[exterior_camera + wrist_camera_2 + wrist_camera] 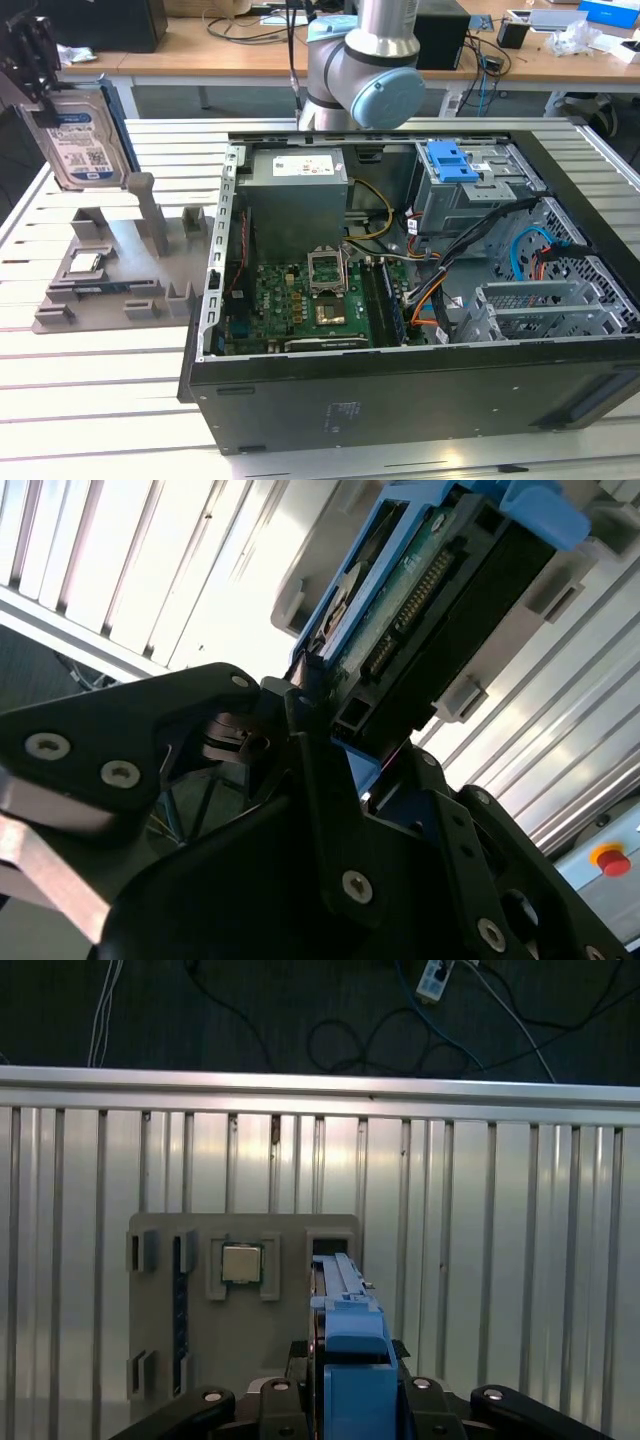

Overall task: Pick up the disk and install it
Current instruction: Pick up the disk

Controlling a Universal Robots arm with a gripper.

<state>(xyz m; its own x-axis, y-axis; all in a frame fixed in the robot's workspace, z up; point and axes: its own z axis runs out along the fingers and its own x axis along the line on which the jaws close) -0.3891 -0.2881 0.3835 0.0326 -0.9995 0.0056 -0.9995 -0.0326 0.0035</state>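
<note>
Pincer (312, 695) sits closest in the second wrist view, clamped tight on the blue-bracketed edge of the disk (420, 590). I see the disk held on edge, label facing out, over the grey holder (110, 270) at the exterior view's left, well apart from the open computer case (400, 390). Processor chip (240, 1262) lies in its pocket on that holder, beside the disk.

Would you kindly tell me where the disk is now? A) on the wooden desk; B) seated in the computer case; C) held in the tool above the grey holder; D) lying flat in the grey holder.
C: the tool grips the disk upright, raised above the grey holder, outside the computer case.
</note>
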